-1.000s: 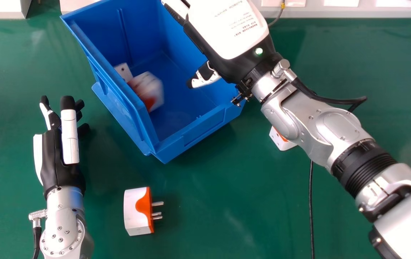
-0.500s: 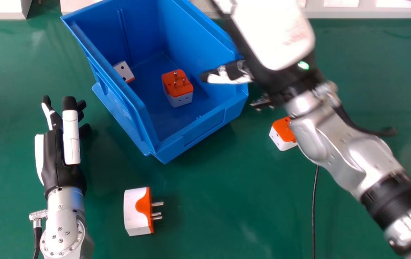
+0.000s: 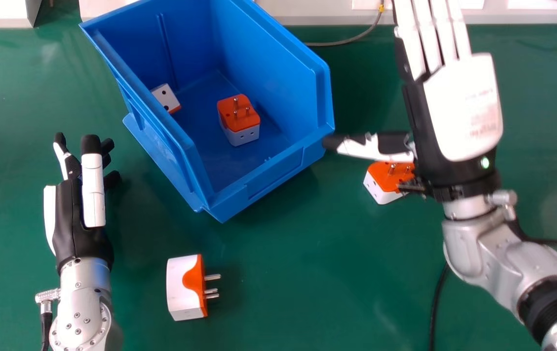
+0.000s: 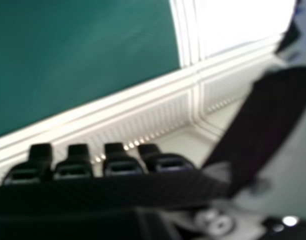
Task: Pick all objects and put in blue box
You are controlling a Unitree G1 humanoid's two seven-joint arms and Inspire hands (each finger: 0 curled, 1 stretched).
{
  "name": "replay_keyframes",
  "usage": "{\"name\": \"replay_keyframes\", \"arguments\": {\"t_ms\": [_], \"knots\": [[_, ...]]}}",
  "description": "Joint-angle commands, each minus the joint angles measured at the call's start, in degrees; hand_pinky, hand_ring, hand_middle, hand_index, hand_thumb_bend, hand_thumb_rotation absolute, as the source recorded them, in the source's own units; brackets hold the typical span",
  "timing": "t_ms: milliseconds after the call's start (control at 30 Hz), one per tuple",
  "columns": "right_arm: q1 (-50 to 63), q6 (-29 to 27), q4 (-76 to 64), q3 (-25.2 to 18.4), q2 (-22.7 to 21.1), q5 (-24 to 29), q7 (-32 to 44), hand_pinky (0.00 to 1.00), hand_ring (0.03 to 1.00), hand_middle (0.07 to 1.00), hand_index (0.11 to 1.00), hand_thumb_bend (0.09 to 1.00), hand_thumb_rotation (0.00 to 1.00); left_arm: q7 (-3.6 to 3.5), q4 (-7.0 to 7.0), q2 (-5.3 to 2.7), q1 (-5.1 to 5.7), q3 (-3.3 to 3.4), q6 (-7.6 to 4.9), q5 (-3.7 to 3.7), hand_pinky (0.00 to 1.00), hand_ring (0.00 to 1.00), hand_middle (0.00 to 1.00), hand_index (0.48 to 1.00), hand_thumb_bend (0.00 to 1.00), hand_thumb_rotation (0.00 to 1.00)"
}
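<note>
Two plug adapters (image 3: 240, 132) in our blue box (image 3: 324, 80), two outside.
Near the table's (image 3: 297, 273) far edge, the box holds one adapter prongs-up, another adapter (image 3: 165, 96) partly hidden by its left wall. A third adapter (image 3: 181, 292) lies nearer us, prongs sideways; a fourth adapter (image 3: 379, 185), right of the box, partly behind our straight-fingered right hand (image 3: 463, 107). Our left hand (image 3: 76, 229) is left of it.

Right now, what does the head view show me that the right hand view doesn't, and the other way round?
Head view: the blue box, two plug adapters inside it, two more adapters on the table, and the left hand.

Right hand view: the black fingertips of the right hand and a pale ribbed surface beyond the table's edge.

Both: the right hand and the green tabletop.
</note>
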Motion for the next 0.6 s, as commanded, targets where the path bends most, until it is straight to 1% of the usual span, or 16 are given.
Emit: {"name": "replay_keyframes", "arguments": {"t_ms": [0,67,100,167,200,267,367,400,467,533,567], "knots": [[-0.2,0.5,2.5,0.9,0.5,0.3,-2.0,0.91,0.993,1.0,0.999,1.0,0.72,-0.31,-1.75,0.62,0.48,0.22,-0.57,0.17,0.85,0.91,0.87,0.948,0.94,0.99],[0.3,1.0,4.1,1.6,1.1,0.8,-0.2,0.9,0.985,0.998,1.0,1.0,0.77,-0.5,-2.51,0.7,0.97,0.36,-0.44,0.06,0.85,0.91,0.87,0.948,0.94,0.99],[0.4,1.3,4.7,1.9,1.3,1.0,1.3,0.9,0.985,0.998,1.0,1.0,0.77,-0.57,-2.84,0.73,1.18,0.42,-0.38,0.04,0.85,0.91,0.87,0.948,0.94,0.99],[0.9,1.4,5.2,2.4,1.7,1.9,6.0,0.9,0.981,0.996,1.0,1.0,0.78,-0.64,-3.65,0.77,1.8,0.43,-0.34,0.14,0.85,0.91,0.87,0.948,0.94,0.99],[1.4,1.0,4.7,2.6,1.7,2.6,9.1,0.89,0.976,0.993,1.0,1.0,0.8,-0.67,-4.22,0.81,2.21,0.45,-0.26,0.17,0.85,0.91,0.87,0.948,0.94,0.99],[2.4,0.4,3.7,2.7,1.6,4.1,14.9,0.89,0.97,0.986,0.999,1.0,0.81,-0.69,-4.93,0.89,2.74,0.51,-0.12,0.15,0.85,0.91,0.87,0.948,0.94,0.99],[3.4,0.8,1.7,2.3,1.4,5.3,19.3,0.88,0.961,0.977,0.997,1.0,0.82,-0.8,-5.59,0.95,3.2,0.59,0.12,0.06,0.85,0.91,0.87,0.949,0.94,0.99],[4.0,2.6,0.3,1.8,1.4,6.6,24.5,0.88,0.961,0.977,0.997,1.0,0.82,-0.91,-5.55,1.05,3.26,0.66,0.09,0.0,0.85,0.91,0.87,0.949,0.94,0.99],[5.4,8.2,-2.9,0.9,1.8,8.6,35.1,0.87,0.957,0.973,0.997,1.0,0.82,-0.94,-5.7,1.2,3.4,0.72,0.18,0.02,0.85,0.91,0.87,0.949,0.94,0.99],[6.6,13.4,-6.6,0.5,2.1,9.5,42.3,0.87,0.954,0.971,0.991,1.0,0.81,-0.99,-5.95,1.28,3.54,0.75,0.3,0.04,0.85,0.91,0.87,0.949,0.94,0.99],[7.0,16.8,-8.2,0.7,2.4,9.5,46.5,0.87,0.954,0.971,0.991,1.0,0.81,-1.08,-6.09,1.31,3.67,0.8,0.33,0.01,0.85,0.91,0.87,0.949,0.94,0.99]]}}
